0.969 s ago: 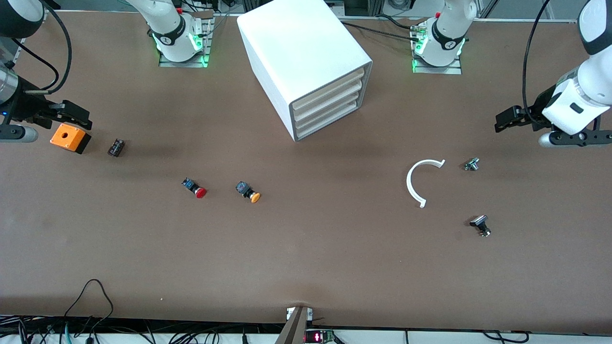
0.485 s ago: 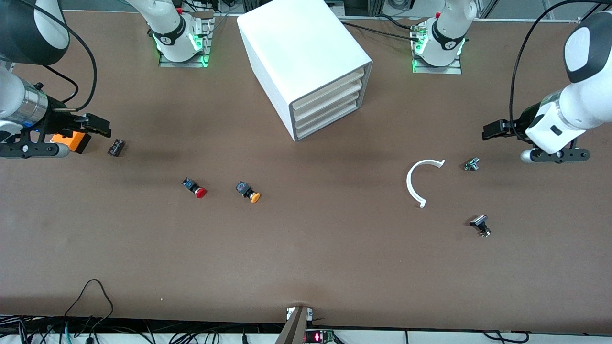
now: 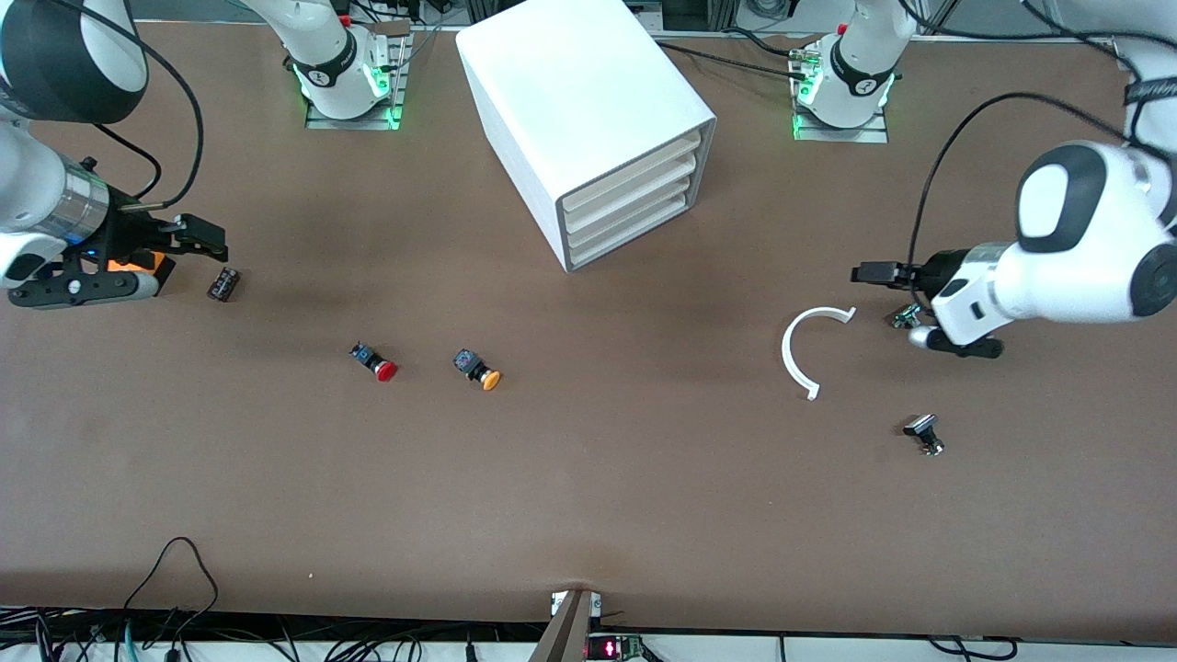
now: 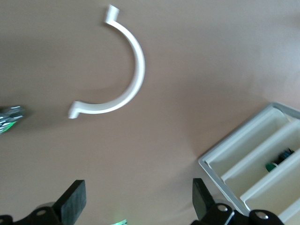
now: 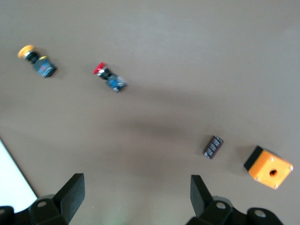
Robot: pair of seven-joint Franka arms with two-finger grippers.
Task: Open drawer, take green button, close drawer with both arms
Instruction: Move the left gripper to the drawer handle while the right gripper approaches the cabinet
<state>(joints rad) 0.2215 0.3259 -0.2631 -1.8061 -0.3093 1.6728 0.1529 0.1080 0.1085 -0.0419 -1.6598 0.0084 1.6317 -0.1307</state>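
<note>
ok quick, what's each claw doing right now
Left claw: open, empty, over the table near the white arc.
Right claw: open, empty, over the table beside the orange box.

White cabinet (image 3: pixel 588 119), brown table (image 3: pixel 588 496)

Robot lab: bolted arm bases (image 3: pixel 349 78), cables (image 3: pixel 175 588)

No legible text, label, brand or number anywhere. Only a small, unreadable mark on the black band at each arm's base (image 3: pixel 324 72), (image 3: pixel 862 85), and a red lit display (image 3: pixel 602 648), digits indistinct, at the near table edge.
</note>
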